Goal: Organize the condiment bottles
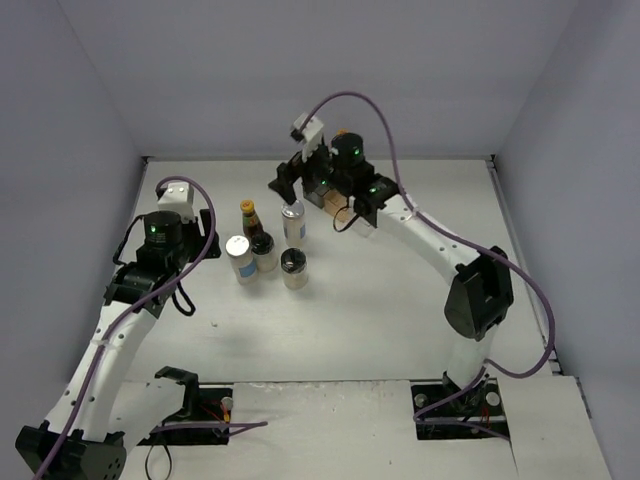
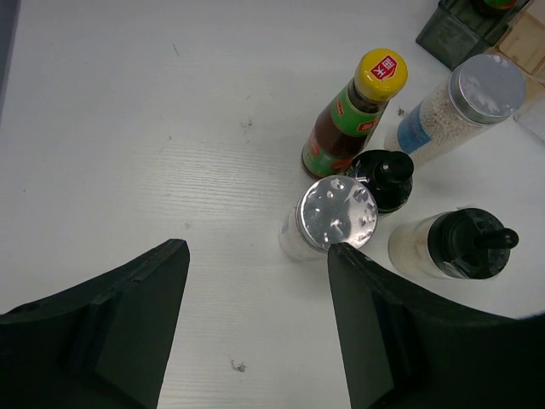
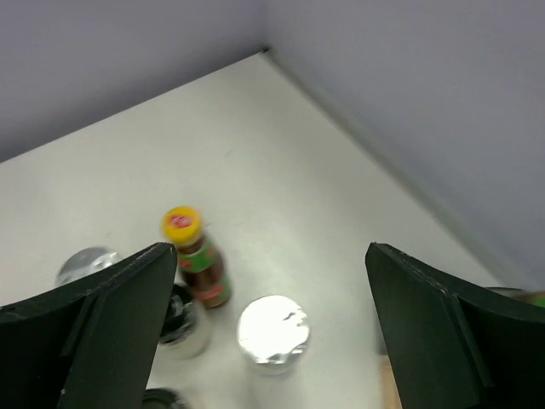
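White arms (image 1: 102, 350), black joints, green lights (image 1: 154, 228), purple cables (image 1: 350, 95).

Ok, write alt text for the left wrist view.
A yellow-capped sauce bottle, two silver-lidded shakers and two black-topped jars cluster at right on a white table. The left gripper hangs open and empty in the foreground.

Table (image 2: 128, 128): matt white, faint grain seen, upper left. Shaker (image 2: 336, 220) lid, ctr: shiny metal. Sauce bottle (image 2: 349, 119): glossy; cap yellow plastic. Black-topped jar (image 2: 464, 243), lower right: top glossy plastic. Left gripper (image 2: 255, 264) fingers (image 2: 111, 332): matt dark plastic.
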### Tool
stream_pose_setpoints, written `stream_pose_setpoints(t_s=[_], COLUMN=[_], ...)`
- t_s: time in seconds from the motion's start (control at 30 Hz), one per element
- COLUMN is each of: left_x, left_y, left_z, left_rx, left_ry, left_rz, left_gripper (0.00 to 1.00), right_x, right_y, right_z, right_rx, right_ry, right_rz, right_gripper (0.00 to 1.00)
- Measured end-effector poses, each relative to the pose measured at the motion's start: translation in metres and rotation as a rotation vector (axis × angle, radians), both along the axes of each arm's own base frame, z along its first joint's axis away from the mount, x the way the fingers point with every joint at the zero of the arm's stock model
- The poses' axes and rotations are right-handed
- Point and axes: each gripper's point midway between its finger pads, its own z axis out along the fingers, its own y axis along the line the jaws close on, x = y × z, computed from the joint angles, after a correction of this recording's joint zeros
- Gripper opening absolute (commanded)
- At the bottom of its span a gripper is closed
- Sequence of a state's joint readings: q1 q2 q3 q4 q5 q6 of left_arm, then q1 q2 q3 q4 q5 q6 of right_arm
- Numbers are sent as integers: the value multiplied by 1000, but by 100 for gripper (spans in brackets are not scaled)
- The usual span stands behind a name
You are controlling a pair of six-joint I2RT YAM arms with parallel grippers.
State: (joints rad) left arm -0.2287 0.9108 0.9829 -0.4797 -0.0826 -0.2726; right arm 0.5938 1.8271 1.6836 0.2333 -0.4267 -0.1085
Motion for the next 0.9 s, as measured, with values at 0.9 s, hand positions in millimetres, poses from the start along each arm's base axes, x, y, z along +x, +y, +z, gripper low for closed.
stream_pose_setpoints(t_s=[0.9], left_x=[-1], left_y=[5], left_z=[4], left_rx=[1], left_ry=[-26], left_rz=[20], left_gripper=[66], right_x=[-23], right_y=[122], right_z=[-161], right_rx=[-94], right_ry=[199], right_rz=[161], right_gripper=[69])
